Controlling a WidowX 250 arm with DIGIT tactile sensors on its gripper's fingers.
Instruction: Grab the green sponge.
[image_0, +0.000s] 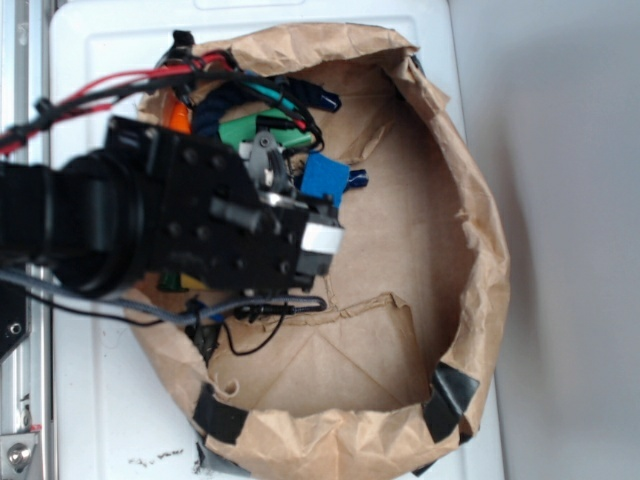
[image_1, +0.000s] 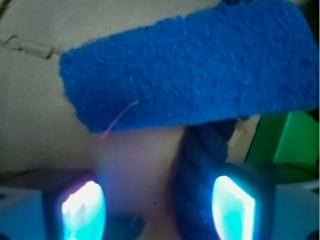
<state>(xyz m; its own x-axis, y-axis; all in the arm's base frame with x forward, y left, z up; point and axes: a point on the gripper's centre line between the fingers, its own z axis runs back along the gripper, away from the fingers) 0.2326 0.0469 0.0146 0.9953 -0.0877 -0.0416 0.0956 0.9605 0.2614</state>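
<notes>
Arm (image_0: 150, 225) reaches in from the left over a paper-lined basin (image_0: 470, 250), black and bulky, red and black cables (image_0: 110, 88) trailing along its top. Its gripper (image_1: 157, 205) hangs low over the blue sponge (image_1: 190, 70), pointing down; the wrist view shows two glowing pads (image_1: 82, 210) apart with nothing between them, so the jaws stand open. A dark blue rope (image_1: 200, 165) runs beside the right pad, under the blue sponge's edge. A bright green block (image_1: 290, 137) sits at the right of the wrist view. In the exterior view a dark green and yellow bit (image_0: 185, 282) peeks out below the arm, likely the green sponge, mostly hidden. An orange thing (image_0: 178, 118) shows near the cables.
</notes>
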